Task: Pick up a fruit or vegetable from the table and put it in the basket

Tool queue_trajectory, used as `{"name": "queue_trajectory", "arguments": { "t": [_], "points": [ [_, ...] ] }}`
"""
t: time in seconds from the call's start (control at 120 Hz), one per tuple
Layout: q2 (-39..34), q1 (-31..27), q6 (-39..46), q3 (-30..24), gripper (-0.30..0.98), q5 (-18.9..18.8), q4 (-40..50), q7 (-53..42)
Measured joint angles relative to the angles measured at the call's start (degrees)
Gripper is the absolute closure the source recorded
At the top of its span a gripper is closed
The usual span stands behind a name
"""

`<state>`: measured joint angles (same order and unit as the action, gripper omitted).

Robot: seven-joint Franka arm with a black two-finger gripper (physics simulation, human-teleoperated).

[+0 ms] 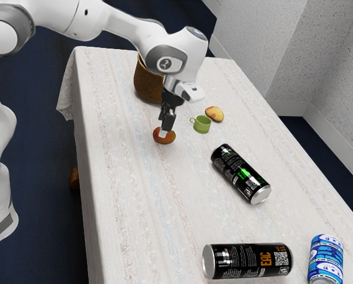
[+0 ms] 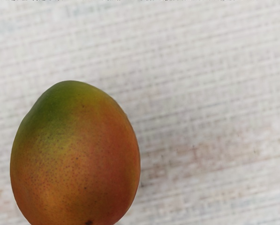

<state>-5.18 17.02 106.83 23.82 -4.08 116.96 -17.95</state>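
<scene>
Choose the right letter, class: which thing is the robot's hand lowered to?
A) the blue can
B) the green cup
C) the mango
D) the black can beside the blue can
C: in the exterior view the hand reaches down to the mango, and the wrist view shows the mango's green, orange and red skin close up.

On the near black can (image 1: pixel 247 261), orange letters read "EAC", beside a square code; its small white print is illegible. The farther black can's (image 1: pixel 241 174) print and the near-right blue can's (image 1: pixel 326 259) lettering are too small to read.
</scene>
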Motion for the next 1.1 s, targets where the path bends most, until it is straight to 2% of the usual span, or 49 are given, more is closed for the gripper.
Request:
{"name": "queue_trajectory", "arguments": {
  "t": [0.558, 1.1],
  "points": [
    [1.60, -1.11, 2.66, 0.00, 0.00, 1.55, 0.01, -3.75],
    [2.42, -2.28, 3.48, 0.09, 0.00, 1.47, -0.14, -5.55]
  ]
}}
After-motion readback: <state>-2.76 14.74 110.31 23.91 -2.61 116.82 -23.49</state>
